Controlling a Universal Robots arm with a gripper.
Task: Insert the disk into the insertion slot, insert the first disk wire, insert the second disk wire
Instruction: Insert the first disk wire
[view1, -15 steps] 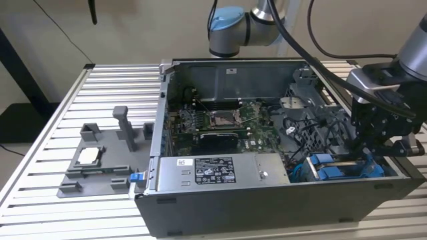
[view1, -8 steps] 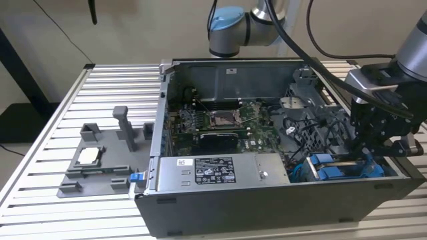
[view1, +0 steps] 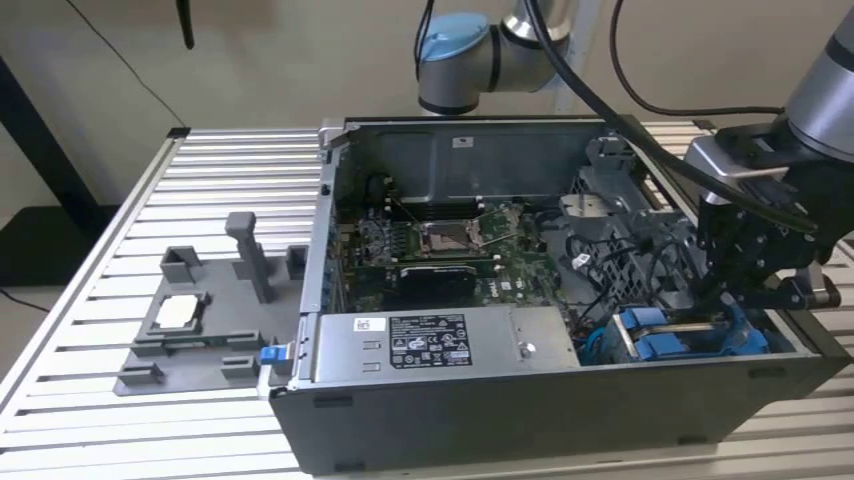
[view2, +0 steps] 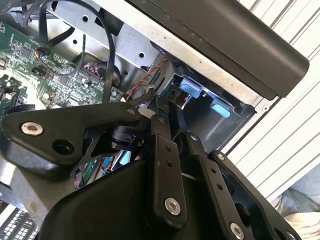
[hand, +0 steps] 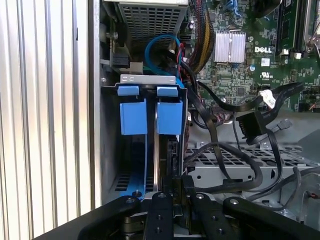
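**Operator:** State the layout, starting from the exterior view's left.

**Technician:** A grey fixture tray rests on the slatted table. Next is the open computer case, with the power-supply box along its near wall and the motherboard behind. At the exterior view's right, the gripper reaches down into the case.

**Operator:** Where is the disk?

**Technician:** The first wrist view looks into the bay. The disk sits in the insertion slot, in line with the gripper and beside a second blue tab.

**Operator:** Finger condition?

**Technician:** In both wrist views the fingers are drawn close together. Whether they pinch anything cannot be told.

**Operator:** And the wiring?

**Technician:** A black cable connector lies free among the cables, apart from the disk.
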